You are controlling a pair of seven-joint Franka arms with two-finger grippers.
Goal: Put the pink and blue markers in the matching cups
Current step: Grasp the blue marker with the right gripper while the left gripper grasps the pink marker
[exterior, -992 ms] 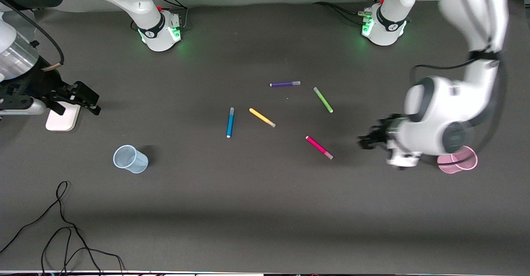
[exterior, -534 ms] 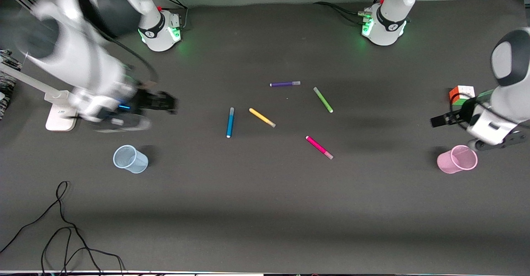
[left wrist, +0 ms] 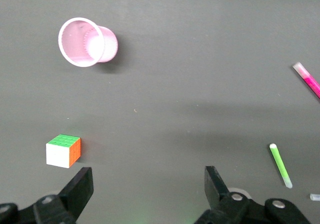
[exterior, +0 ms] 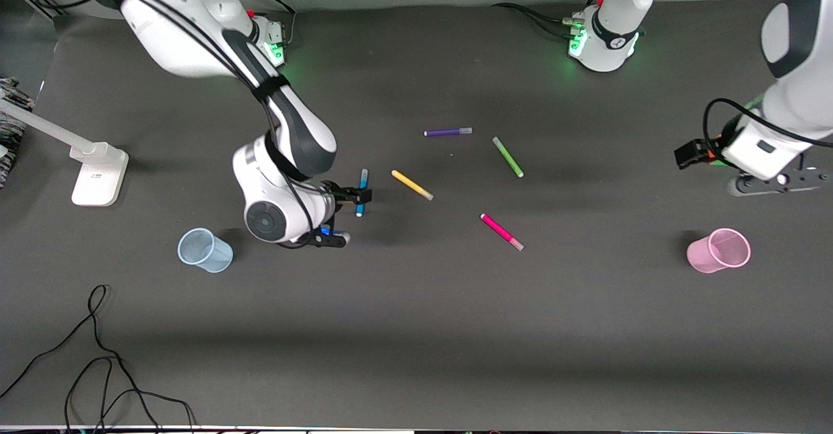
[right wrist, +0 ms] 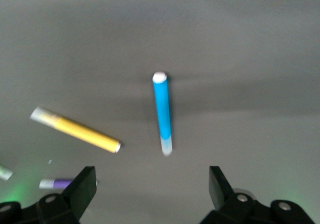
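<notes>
The blue marker (exterior: 362, 181) lies mid-table, and its middle is hidden under my right gripper (exterior: 345, 216). That gripper hangs open and empty over it. In the right wrist view the marker (right wrist: 162, 112) lies ahead of the open right gripper (right wrist: 151, 181). The pink marker (exterior: 501, 231) lies toward the left arm's end. The pale blue cup (exterior: 205, 250) stands near the right arm's end and the pink cup (exterior: 718, 250) near the left arm's end. My left gripper (exterior: 695, 156) is open and empty in the air beside the pink cup (left wrist: 85, 42), as the left wrist view (left wrist: 148, 181) shows.
A yellow marker (exterior: 411, 185), a green marker (exterior: 507, 157) and a purple marker (exterior: 448, 132) lie around the blue one. A colour cube (left wrist: 64, 150) sits under the left gripper. A white lamp base (exterior: 99, 177) and loose cables (exterior: 97, 356) lie at the right arm's end.
The right arm swung from the lamp end to over the blue marker. The left arm pulled away from the pink marker to above the cube, uncovering the pink cup.
</notes>
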